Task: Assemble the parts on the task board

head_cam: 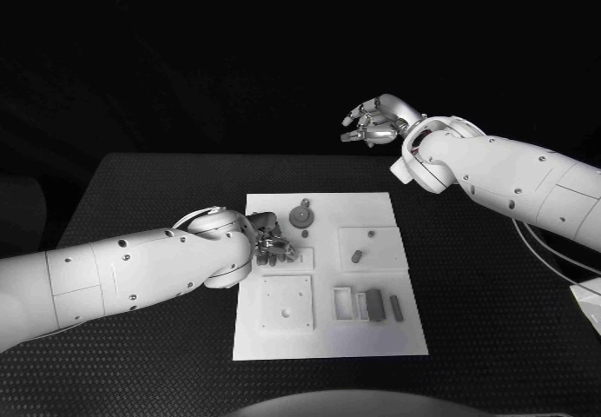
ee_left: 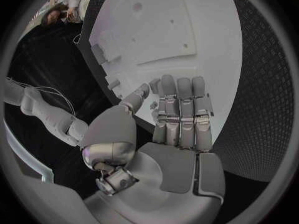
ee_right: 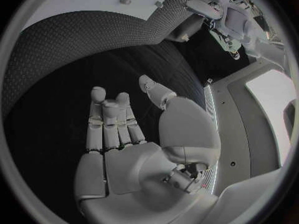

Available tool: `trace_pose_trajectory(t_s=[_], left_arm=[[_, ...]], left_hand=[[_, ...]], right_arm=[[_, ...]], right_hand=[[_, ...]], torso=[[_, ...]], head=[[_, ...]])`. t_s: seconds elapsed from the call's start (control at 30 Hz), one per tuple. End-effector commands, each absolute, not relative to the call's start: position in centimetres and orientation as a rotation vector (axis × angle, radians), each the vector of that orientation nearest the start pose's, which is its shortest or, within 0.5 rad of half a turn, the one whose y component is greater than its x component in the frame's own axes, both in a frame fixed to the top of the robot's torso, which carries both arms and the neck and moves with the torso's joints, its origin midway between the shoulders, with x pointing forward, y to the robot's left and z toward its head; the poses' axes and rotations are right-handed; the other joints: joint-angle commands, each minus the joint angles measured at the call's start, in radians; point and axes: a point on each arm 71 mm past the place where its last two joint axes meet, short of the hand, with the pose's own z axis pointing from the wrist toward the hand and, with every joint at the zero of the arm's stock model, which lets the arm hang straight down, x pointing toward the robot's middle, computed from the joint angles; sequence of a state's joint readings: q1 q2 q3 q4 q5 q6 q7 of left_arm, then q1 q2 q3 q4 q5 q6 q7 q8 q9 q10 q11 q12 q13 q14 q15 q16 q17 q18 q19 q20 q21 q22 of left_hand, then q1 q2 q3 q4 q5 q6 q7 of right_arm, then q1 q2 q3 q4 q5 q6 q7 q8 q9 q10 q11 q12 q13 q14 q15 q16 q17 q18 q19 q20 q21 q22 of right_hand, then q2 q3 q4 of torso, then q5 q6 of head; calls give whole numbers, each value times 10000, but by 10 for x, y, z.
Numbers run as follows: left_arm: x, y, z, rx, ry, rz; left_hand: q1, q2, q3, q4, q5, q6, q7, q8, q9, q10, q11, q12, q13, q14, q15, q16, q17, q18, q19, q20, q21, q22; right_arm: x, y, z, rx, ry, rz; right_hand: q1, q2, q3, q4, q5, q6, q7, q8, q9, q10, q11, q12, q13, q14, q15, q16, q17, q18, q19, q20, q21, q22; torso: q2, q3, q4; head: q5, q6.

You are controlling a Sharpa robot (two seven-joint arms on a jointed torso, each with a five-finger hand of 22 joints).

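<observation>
The white task board (head_cam: 376, 207) lies in the middle of the table. On it are a round grey part (head_cam: 300, 215), a small grey peg (head_cam: 356, 255) on a raised square plate, and two grey bars (head_cam: 374, 306) beside a white frame (head_cam: 343, 302). My left hand (head_cam: 269, 240) hovers at the board's left edge with a small grey block between thumb and index finger. In the left wrist view its fingers (ee_left: 181, 109) are stretched out side by side over the board (ee_left: 168, 30). My right hand (head_cam: 376, 122) is raised beyond the table's far edge, fingers apart and empty, as the right wrist view (ee_right: 118, 129) also shows.
A second square plate (head_cam: 287, 304) with holes sits at the board's near left. Black table (head_cam: 150, 191) surrounds the board on all sides. A white cable (head_cam: 551, 261) runs along the right side near the right arm.
</observation>
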State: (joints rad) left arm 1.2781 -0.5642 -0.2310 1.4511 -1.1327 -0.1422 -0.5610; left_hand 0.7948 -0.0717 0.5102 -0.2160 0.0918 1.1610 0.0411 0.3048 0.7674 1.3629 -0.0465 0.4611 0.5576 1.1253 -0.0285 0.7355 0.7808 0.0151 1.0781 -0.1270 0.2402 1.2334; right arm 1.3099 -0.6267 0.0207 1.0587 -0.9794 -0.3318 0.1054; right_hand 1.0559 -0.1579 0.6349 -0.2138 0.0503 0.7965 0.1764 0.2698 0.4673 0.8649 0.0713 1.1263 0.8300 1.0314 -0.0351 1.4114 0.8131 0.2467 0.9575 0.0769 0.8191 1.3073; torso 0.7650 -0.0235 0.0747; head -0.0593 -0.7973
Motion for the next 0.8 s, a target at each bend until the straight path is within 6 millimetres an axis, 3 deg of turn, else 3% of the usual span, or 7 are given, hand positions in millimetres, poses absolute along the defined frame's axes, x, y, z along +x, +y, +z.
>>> trace_pose_trajectory(t_s=[0.03,0.33,0.4,0.43,0.8], left_arm=[[468,106,-253,-536,22176,-4384],[463,120,-250,-1192,22709,-4646],[468,120,-239,-1439,22718,-4806],[470,120,-234,-1537,22750,-4885],[506,145,-188,-3293,22383,-5515]], left_hand=[[-110,25,11,71,-35,10,33,-51,9,28,1,47,-13,-86,3,50,-16,9,-20,13,-316,-16],[-209,-195,19,296,-114,0,39,-111,19,-2,5,48,-53,-127,1,103,-120,10,-4,9,-397,-21],[-209,-195,19,296,-114,0,39,-111,19,-2,5,48,-53,-127,1,103,-120,10,-4,9,-397,-21],[-209,-195,19,296,-114,0,39,-111,19,-2,5,48,-53,-127,1,103,-120,10,-4,9,-397,-21],[-217,-214,23,319,-118,-9,44,-122,19,-13,9,44,-59,-139,3,103,-133,8,-9,11,-409,-22]], right_arm=[[586,-231,-126,2709,15034,8108],[587,-234,-127,2758,15021,8029],[587,-236,-127,2777,15016,7994],[587,-237,-127,2787,15019,7976],[588,-242,-128,2869,15020,7842]], right_hand=[[-89,14,-68,15,-3,-3,60,49,-10,-94,-2,57,-13,-92,-13,36,-8,151,-63,2,-27,181],[-96,7,-72,19,-4,-7,61,48,-13,-95,-1,59,-17,-94,-12,36,-11,151,-65,3,-27,181],[-96,7,-72,19,-4,-7,61,48,-13,-95,-1,59,-17,-94,-12,36,-11,151,-65,3,-27,181],[-96,7,-72,19,-4,-7,61,48,-13,-95,-1,59,-17,-94,-12,36,-11,151,-65,3,-27,181],[-97,7,-72,21,-4,-8,61,47,-14,-96,-1,59,-17,-94,-12,36,-11,151,-65,3,-28,181]], torso=[[-4,-3,4],[-16,0,-1],[-16,0,-1],[-20,1,5],[9,-7,-2]], head=[[-3,-4],[-20,95],[-20,95],[-37,169],[7,412]])
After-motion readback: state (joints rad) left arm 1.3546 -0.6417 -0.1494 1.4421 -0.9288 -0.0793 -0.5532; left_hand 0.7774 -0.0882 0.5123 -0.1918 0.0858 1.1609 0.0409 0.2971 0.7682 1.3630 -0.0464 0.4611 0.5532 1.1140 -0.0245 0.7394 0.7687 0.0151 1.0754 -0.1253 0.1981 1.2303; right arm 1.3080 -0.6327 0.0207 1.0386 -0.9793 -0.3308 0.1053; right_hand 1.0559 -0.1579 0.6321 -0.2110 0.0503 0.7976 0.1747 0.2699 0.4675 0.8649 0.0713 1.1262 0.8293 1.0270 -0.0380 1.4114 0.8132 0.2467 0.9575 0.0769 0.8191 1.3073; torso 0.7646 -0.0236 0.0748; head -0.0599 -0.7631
